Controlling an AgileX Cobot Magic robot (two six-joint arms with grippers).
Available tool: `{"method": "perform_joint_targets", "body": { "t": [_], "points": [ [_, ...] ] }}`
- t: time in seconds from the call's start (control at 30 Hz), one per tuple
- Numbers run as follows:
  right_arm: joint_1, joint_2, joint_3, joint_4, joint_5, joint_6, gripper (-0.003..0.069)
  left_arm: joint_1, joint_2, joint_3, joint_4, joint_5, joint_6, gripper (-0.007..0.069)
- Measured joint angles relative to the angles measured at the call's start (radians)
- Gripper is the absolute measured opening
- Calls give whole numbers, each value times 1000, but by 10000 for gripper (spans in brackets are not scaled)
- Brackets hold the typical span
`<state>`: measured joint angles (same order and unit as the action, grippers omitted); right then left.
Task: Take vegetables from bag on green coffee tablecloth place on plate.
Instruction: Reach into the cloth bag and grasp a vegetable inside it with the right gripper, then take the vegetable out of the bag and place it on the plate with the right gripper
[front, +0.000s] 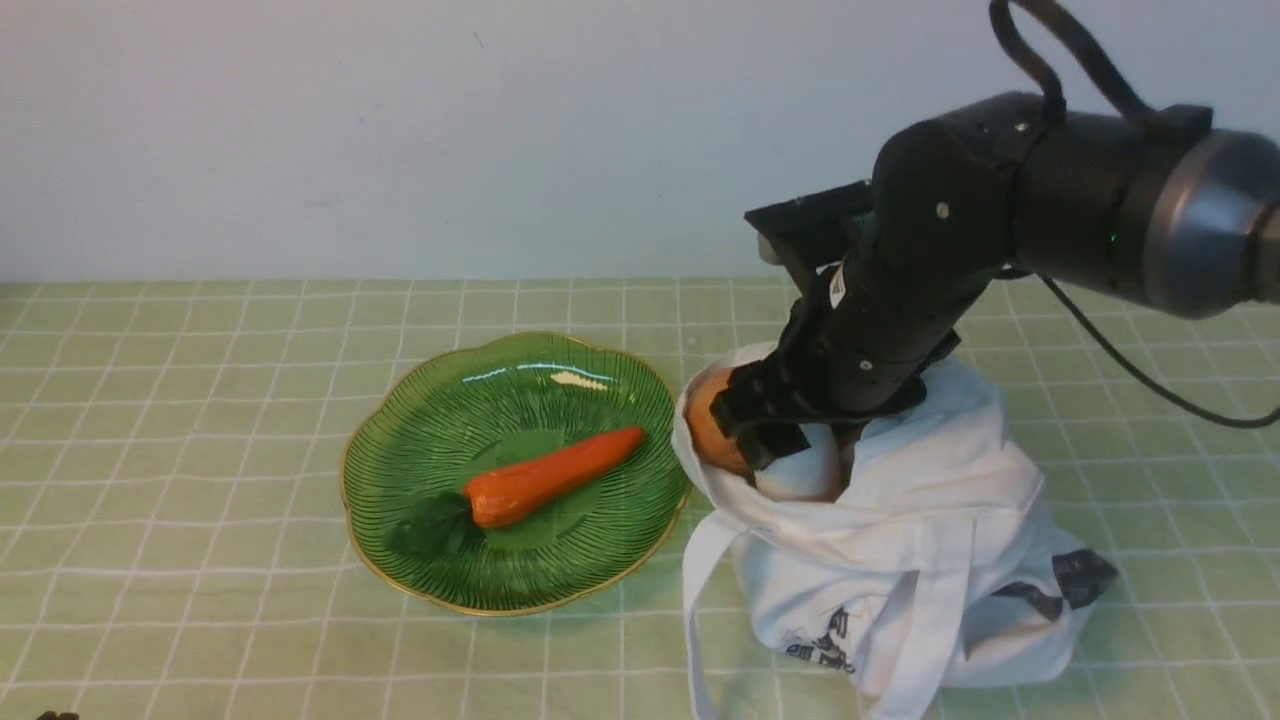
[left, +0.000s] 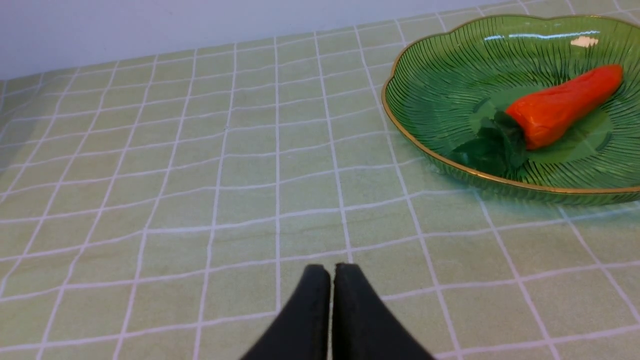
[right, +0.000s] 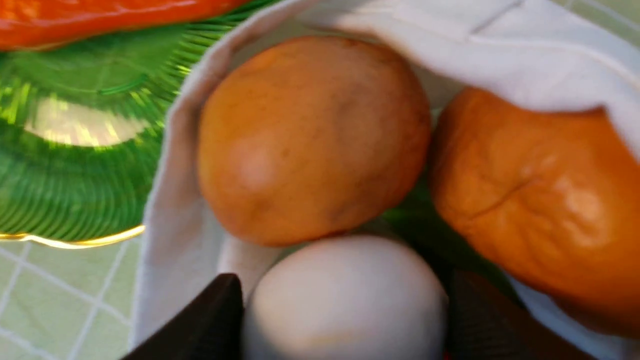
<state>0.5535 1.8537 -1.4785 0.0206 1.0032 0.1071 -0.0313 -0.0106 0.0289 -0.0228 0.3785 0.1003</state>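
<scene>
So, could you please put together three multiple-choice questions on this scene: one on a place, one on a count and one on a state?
1. Where does the carrot lie?
A. In the bag
B. On the bare tablecloth
C. On the plate

2. How many brown vegetables show in the bag's mouth?
A. One
B. Two
C. None

3. How does the left claw stand?
A. Shut, holding nothing
B. Wide open
C. Shut on the carrot

Answers:
1 C: the carrot rests across the middle of the green plate.
2 B: the right wrist view shows two potatoes beside the white radish.
3 A: it is closed above the tablecloth with nothing in it.
</scene>
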Motion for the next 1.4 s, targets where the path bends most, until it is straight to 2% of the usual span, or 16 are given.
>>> {"method": "perform_joint_targets", "body": {
  "t": [0.2, 0.43, 0.57, 0.67, 0.73, 0.87, 1.3, 1.37, 1.4],
  "points": [
    [0, -47, -11, -64, 54, 22, 457, 0, 0, 0, 0, 0, 0, -5],
    [0, -175, -110, -58, 71, 47, 457, 0, 0, 0, 0, 0, 0, -5],
    [2, -218, -178, 59, 0, 24, 457, 0, 0, 0, 0, 0, 0, -5],
    [31, -204, -190, 214, -90, -76, 457, 0, 0, 0, 0, 0, 0, -5],
    [59, -162, -192, 299, -106, -141, 457, 0, 0, 0, 0, 0, 0, -5],
    [100, -55, -192, 406, -109, -182, 457, 0, 0, 0, 0, 0, 0, -5],
    [120, 187, -191, 502, -178, -222, 457, 0, 0, 0, 0, 0, 0, -5],
    [120, 194, -191, 493, -180, -225, 469, 0, 0, 0, 0, 0, 0, -5],
    [120, 196, -191, 460, -180, -226, 499, 0, 0, 0, 0, 0, 0, -5]
  ]
}}
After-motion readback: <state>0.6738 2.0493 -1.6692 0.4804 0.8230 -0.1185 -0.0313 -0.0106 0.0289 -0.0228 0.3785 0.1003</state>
